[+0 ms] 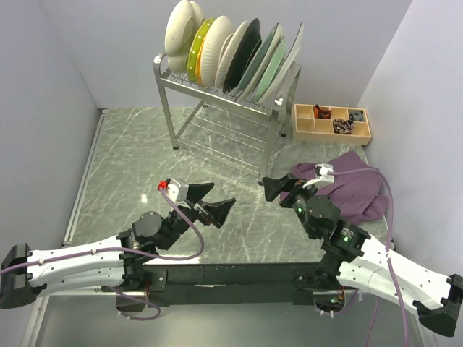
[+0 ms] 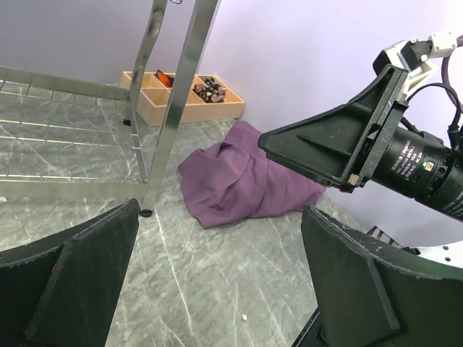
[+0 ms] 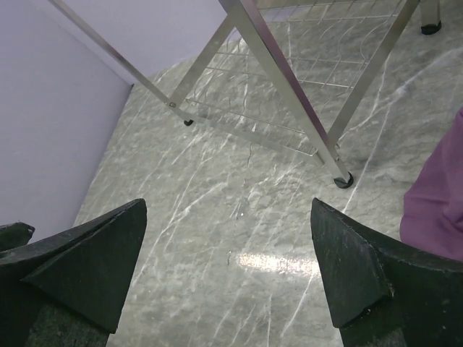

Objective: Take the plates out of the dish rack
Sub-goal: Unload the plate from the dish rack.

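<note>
Shiny chrome dish rack (image 1: pixel 217 108), glossy plates (image 1: pixel 231 54)

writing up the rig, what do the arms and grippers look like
The left arm and right arm are white shells with black joints, trailing purple cables. The left gripper and right gripper have black wedge-shaped fingers.

**Setting: robot test cell in a lab**

Marble-patterned table (image 1: pixel 130 159) boxed in by plain lilac wall panels (image 1: pixel 51 87). The left arm (image 1: pixel 79 260) and right arm (image 1: pixel 391 267) are fixed to a black base rail (image 1: pixel 231 275) at the near edge, with purple cables (image 1: pixel 189 220) running exposed. Household items stand as props straight on the table: dish rack (image 1: pixel 217 96) loaded with plates (image 1: pixel 224 54), wooden compartment tray (image 1: pixel 331 123), purple cloth (image 1: pixel 354 184).
</note>
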You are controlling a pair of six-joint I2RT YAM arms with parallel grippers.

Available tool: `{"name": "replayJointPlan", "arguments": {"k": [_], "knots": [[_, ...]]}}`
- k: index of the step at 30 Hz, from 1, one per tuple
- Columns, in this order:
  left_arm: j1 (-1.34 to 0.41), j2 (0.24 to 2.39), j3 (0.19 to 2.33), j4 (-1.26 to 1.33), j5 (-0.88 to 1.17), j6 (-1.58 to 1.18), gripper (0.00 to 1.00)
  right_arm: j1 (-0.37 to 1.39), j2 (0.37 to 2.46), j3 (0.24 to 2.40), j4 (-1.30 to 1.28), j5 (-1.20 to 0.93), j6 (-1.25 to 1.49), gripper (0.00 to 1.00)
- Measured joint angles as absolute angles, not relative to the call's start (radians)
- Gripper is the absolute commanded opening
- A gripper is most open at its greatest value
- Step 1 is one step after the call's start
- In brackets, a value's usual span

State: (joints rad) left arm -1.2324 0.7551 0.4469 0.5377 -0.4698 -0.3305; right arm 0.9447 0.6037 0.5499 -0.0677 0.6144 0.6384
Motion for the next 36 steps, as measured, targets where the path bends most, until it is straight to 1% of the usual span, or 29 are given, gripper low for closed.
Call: {"name": "replayJointPlan", "arguments": {"k": [7,9,16,19,22,26,29,30,32,35,36], "knots": [[-1.232,0.756,0.447,0.535,-0.463,-0.334,0.99,0.945,0.59,0.55,-0.067,0.614,0.638,1.0],[-1.232,0.759,0.47,0.488,-0.471,-0.347,0.99,0.945,0.57,0.55,-0.067,0.623,0.639,1.0],[-1.232,0.807,0.687,0.358,-0.536,-0.362,1.0,0.945,0.456,0.517,-0.038,0.665,0.632,1.0],[-1.191,0.888,0.867,0.285,-0.546,-0.322,0.99,0.945,0.415,0.482,-0.003,0.658,0.612,1.0],[-1.07,0.982,1.078,0.171,-0.477,-0.301,0.99,0.945,0.416,0.47,0.006,0.638,0.598,1.0],[-0.836,1.065,1.312,0.031,-0.341,-0.304,0.98,0.945,0.455,0.472,0.012,0.624,0.587,1.0],[-0.662,1.131,1.507,-0.098,-0.241,-0.31,0.9,0.945,0.506,0.475,0.008,0.606,0.586,1.0],[-0.619,1.153,1.561,-0.121,-0.215,-0.313,0.84,0.945,0.525,0.478,0.005,0.6,0.586,1.0],[-0.515,1.215,1.698,-0.187,-0.143,-0.334,0.78,0.945,0.554,0.489,-0.004,0.592,0.585,0.99],[-0.369,1.299,1.831,-0.237,-0.03,-0.376,0.8,0.945,0.583,0.505,-0.008,0.58,0.585,0.99],[-0.316,1.328,1.859,-0.249,0.019,-0.394,0.83,0.945,0.586,0.506,-0.009,0.577,0.585,0.99]]}}
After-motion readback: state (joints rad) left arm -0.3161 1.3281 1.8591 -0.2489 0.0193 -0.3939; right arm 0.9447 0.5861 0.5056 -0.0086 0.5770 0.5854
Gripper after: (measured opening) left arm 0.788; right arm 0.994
